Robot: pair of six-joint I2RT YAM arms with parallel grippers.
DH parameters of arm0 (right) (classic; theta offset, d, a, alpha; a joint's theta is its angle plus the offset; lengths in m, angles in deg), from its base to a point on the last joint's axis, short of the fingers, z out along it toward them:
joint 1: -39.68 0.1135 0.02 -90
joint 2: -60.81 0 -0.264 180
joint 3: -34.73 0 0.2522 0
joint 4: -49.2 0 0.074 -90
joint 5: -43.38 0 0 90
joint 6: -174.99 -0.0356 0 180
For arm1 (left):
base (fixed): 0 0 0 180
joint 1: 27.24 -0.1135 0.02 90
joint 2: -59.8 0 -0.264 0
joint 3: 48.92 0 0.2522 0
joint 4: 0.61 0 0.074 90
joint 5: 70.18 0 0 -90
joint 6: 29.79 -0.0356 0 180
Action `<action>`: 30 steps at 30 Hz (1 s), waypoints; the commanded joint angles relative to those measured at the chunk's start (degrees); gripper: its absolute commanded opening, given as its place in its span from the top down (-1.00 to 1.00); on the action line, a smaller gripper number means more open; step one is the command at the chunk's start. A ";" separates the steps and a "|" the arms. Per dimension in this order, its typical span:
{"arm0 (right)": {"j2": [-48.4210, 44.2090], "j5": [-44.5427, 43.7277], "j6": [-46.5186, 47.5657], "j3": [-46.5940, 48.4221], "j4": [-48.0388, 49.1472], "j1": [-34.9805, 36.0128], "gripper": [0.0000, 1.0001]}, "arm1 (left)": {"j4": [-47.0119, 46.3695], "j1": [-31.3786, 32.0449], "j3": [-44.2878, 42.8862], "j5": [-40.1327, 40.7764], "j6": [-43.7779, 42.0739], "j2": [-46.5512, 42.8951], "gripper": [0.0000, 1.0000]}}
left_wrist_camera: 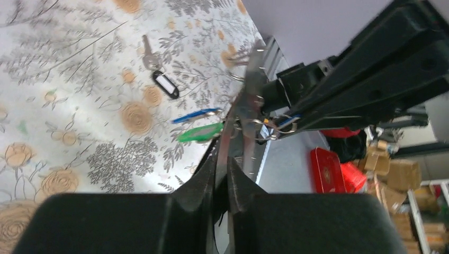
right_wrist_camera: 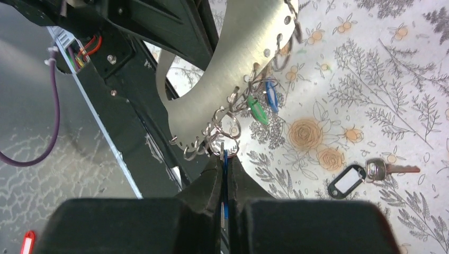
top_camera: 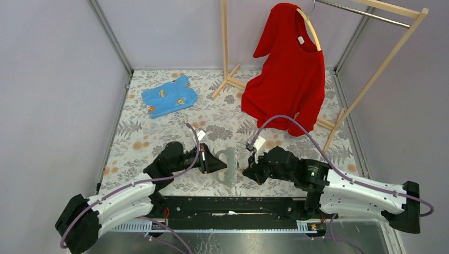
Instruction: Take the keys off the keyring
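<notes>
One key (right_wrist_camera: 394,169) with a black tag (right_wrist_camera: 347,181) is lying loose on the worktop (top_camera: 159,137), off beyond the left claw (left_wrist_camera: 223,159); that claw is pinching the lower edge of the plate (right_wrist_camera: 249,47), its fingers nearly together with only the thin metal between them, and is holding the plate on edge above the worktop between the two arms; along the plate's curved rim the rings (right_wrist_camera: 225,127) are hanging from a row of holes, and the remaining keys are dangling there, among them a green tag (right_wrist_camera: 257,112) and a blue one just beside it; further right, the right claw (right_wrist_camera: 225,168) is closing fully on a blue tag (left_wrist_camera: 287,121) that is hanging from the ring nearest its fingertips.

Judging the next move: the held tag is lying lengthwise between the right fingers, its long axis pointing straight from the claw toward the plate's rim, and its ring is sitting just ahead of the fingertips; the right arm is the nearer one, so it is probably working this key off while the left is bracing the plate.
</notes>
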 commanded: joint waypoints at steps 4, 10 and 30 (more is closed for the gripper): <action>7.41 2.12 -0.40 8.13 -4.11 0.39 1.00 | -25.78 0.42 12.68 10.32 4.97 2.45 0.39; 13.76 2.20 -0.51 10.60 -4.29 0.39 1.00 | -28.42 1.75 15.84 17.05 -0.36 3.73 0.27; 19.00 -0.07 -0.22 13.82 -5.49 0.26 1.00 | -29.18 17.45 16.29 26.99 -28.43 -3.97 0.41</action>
